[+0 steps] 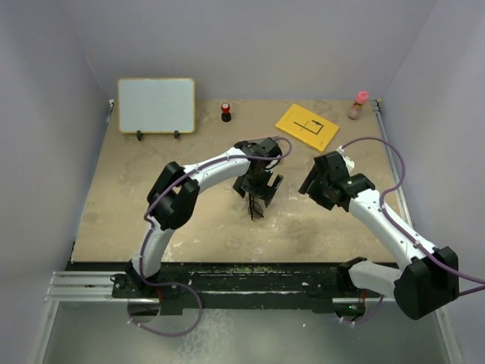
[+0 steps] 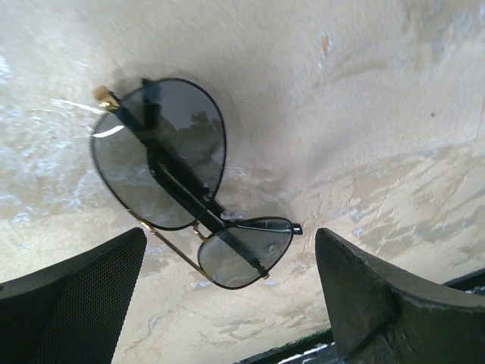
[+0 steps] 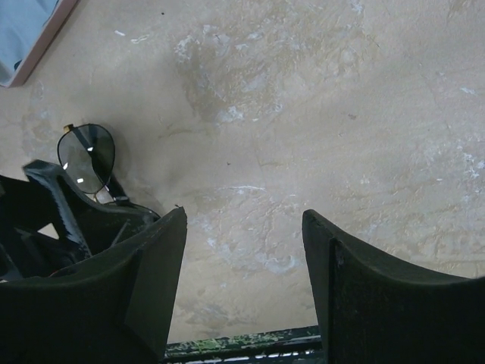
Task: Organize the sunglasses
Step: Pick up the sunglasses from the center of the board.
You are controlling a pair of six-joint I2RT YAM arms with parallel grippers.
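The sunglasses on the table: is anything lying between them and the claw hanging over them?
Nothing visible does. The left gripper hangs open right above the sunglasses, which lie folded on the table. No other object sits between its fingers and the frame.

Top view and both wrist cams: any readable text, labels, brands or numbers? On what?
No readable text in any view.
whiteboard: blank.
yellow card: thin black line marks only, no letters legible.
small pink-capped bottle: too small to tell whether it has a label.
sunglasses: no brand or marking visible on lenses or frame.
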